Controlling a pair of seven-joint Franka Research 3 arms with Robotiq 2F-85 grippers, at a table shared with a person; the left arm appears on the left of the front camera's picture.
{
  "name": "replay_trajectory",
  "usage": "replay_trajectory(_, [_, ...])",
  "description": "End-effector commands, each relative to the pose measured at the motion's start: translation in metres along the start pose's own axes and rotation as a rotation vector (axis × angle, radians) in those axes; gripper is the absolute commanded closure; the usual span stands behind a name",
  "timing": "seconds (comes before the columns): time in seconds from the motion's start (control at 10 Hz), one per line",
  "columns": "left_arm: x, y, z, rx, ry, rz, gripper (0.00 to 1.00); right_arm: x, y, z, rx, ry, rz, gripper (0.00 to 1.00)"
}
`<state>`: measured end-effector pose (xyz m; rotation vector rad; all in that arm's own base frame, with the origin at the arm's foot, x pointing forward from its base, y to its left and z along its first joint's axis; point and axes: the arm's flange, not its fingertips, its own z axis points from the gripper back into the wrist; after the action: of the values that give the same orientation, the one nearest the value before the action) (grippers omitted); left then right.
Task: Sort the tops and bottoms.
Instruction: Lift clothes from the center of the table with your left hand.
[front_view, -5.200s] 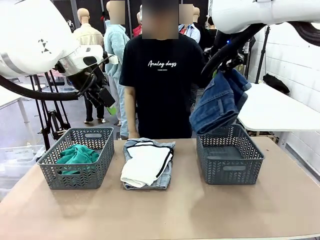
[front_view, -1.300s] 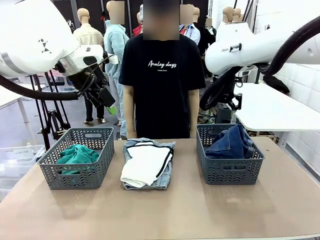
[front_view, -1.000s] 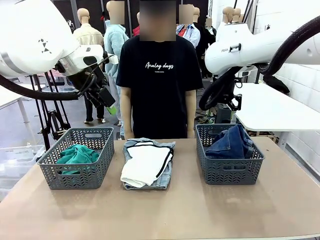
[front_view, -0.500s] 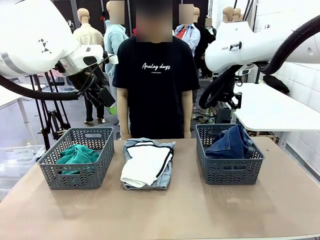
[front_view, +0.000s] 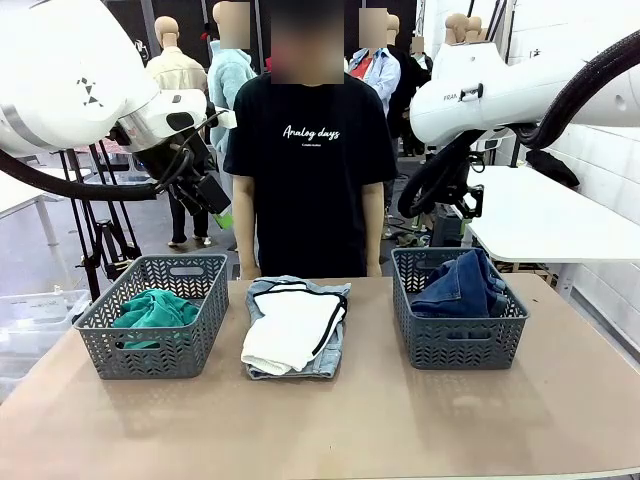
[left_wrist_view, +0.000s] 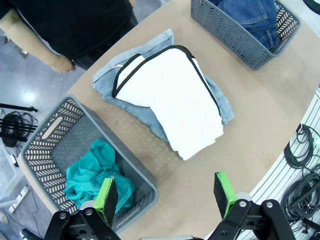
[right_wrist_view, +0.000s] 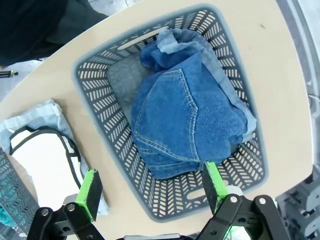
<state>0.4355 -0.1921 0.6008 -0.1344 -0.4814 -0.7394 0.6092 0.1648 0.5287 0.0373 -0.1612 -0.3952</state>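
Now dark blue denim jeans (right_wrist_view: 190, 120) lie in grey plastic basket (front_view: 460, 340), frame right, released; right gripper (right_wrist_view: 151, 187), left gripper (left_wrist_view: 165, 192) both spread wide, empty. Remaining: white black-trimmed shorts (front_view: 295, 325), light blue denim shorts (left_wrist_view: 222, 104).

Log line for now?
left gripper open; right gripper open; jeans in right basket; teal top in left basket; white shorts atop denim shorts
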Motion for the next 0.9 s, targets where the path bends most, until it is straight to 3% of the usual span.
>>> replay_trajectory(0.0, [0.0002, -0.0002, 0.0003, 0.01, -0.001, 0.001, 0.0, -0.0008, -0.0011, -0.001, -0.004, -0.014, 0.005, 0.0])
replay_trajectory(0.8, [0.0002, -0.0002, 0.0003, 0.01, -0.001, 0.001, 0.0, -0.0008, -0.0011, -0.001, -0.004, -0.014, 0.005, 0.0])
